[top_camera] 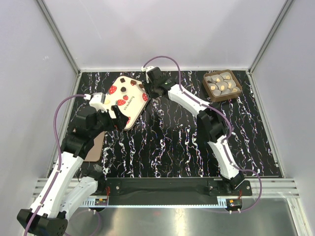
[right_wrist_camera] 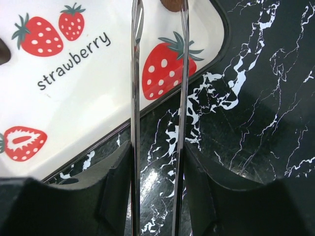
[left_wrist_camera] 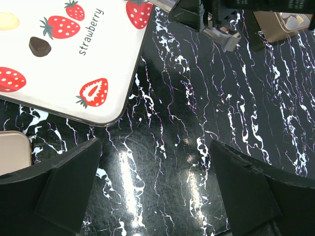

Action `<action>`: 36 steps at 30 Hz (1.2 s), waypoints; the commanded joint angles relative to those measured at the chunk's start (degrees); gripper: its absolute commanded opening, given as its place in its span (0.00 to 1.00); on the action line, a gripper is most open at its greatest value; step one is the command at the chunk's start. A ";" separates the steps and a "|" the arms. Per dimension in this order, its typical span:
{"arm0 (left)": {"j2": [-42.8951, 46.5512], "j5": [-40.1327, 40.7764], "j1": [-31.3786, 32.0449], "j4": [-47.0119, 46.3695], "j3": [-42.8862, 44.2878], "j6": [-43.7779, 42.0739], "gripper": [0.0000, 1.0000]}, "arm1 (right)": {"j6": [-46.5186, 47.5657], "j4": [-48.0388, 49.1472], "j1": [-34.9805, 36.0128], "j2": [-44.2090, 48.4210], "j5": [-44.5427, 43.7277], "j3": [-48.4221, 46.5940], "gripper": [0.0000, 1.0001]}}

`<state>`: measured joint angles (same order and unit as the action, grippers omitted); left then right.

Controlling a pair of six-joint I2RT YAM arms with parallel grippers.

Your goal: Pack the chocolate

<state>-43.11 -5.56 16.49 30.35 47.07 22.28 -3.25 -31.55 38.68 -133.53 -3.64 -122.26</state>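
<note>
Tongs (right_wrist_camera: 157, 73) sit clenched in the right pincer (top_camera: 156, 84) over the lid (top_camera: 127, 98) — likely for chocolate (top_camera: 221, 84); left pincer (left_wrist_camera: 157, 191) released.

Even, bright light is filling the white enclosure from overhead, leaving only soft shadows under the arms. The glossy black tabletop (left_wrist_camera: 206, 98) is throwing back pale glare streaks just ahead of the left gripper (left_wrist_camera: 155, 191), between its dark, slightly blurred fingers. In the right wrist view the cream strawberry lid (right_wrist_camera: 88, 73) is looking crisp, while the black finger bases nearest the lens are going soft, and thin metal tongs (right_wrist_camera: 157, 98) are catching bright highlights along their edges.
</note>
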 commanded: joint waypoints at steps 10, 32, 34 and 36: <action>0.22 0.99 -0.32 -1.70 0.65 -0.66 0.99 | 5.62 0.26 0.26 -3.92 -2.51 -6.06 0.50; 0.13 1.17 -0.41 -1.61 0.66 -0.75 0.99 | 4.91 1.75 -0.53 -6.83 1.61 -7.38 0.46; 0.22 1.26 -0.49 -1.61 0.48 -0.75 0.99 | 5.27 1.67 -0.53 -6.83 2.14 -7.47 0.46; 0.40 1.26 -0.49 -1.52 0.48 -0.75 0.99 | 5.27 1.67 -0.62 -6.91 2.32 -7.56 0.45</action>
<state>-43.13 -5.32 16.43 30.35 47.07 22.28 1.50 -32.25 38.33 -141.43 -2.92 -128.05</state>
